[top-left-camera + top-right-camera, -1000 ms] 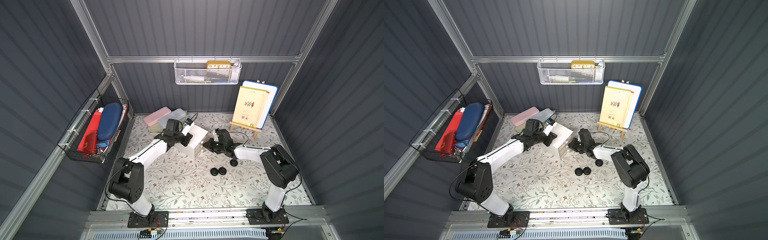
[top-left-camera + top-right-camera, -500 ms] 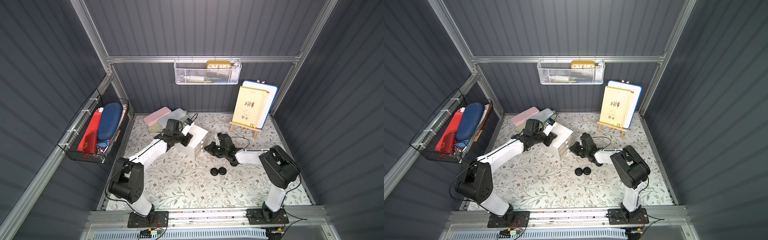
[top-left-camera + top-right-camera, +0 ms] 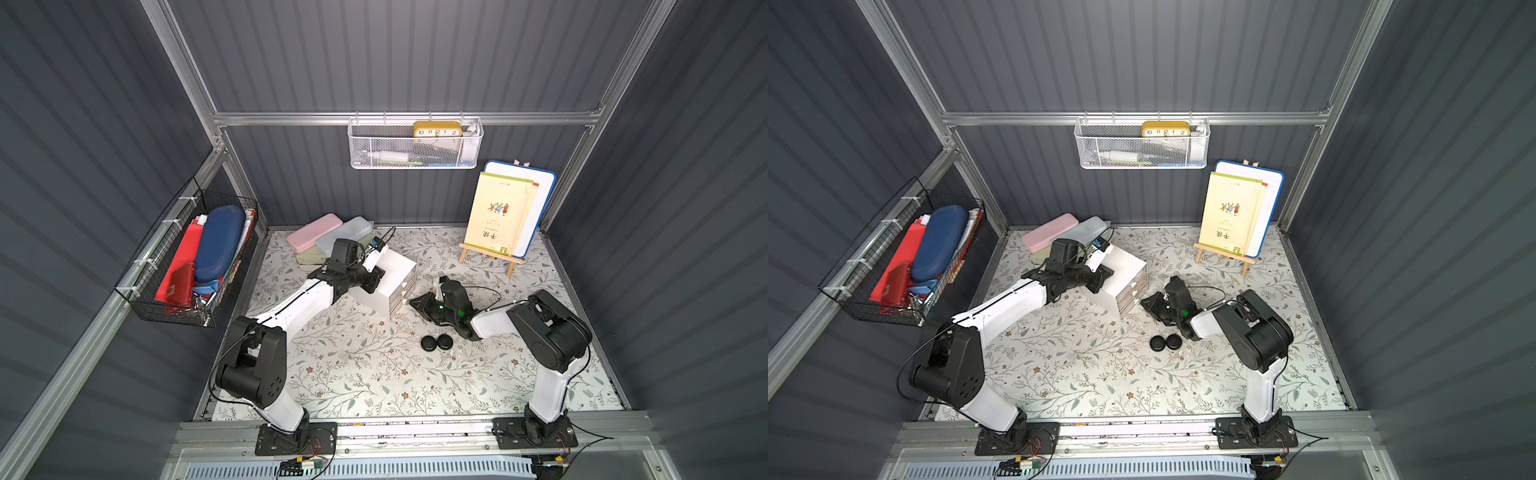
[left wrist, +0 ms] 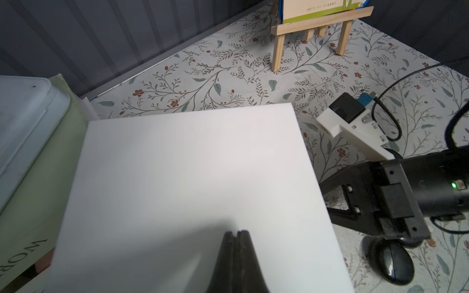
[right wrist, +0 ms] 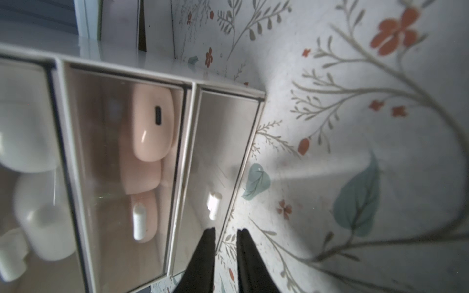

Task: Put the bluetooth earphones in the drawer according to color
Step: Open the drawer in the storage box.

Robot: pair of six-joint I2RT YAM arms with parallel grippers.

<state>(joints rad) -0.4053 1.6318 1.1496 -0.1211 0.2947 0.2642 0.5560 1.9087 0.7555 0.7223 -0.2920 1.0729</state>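
Note:
The drawer point(image 3: 384, 278) point(image 3: 1119, 276) is a white cube cabinet in the middle of the table. My left gripper point(image 4: 234, 232) rests shut on its white top. Low at its clear front, my right gripper point(image 5: 225, 229) stands open by a narrow gap, one finger before the empty bottom drawer point(image 5: 218, 157), the other over the mat. Pink earphones point(image 5: 152, 124) lie in the middle drawer and white earphones point(image 5: 25, 121) in the top one. Two black earphones point(image 3: 436, 342) point(image 3: 1165, 343) lie side by side on the mat, in front of the right arm.
Pink and blue pencil cases point(image 3: 316, 232) lie on a pale green box behind the cabinet. A wooden easel with a book point(image 3: 496, 220) stands at the back right. Wire baskets hang on the left wall point(image 3: 195, 257) and the back wall point(image 3: 415, 145).
My right gripper has slid a little down the cabinet's front and its jaws have parted. A third black case beside the right arm a second ago no longer shows. The left arm is still.

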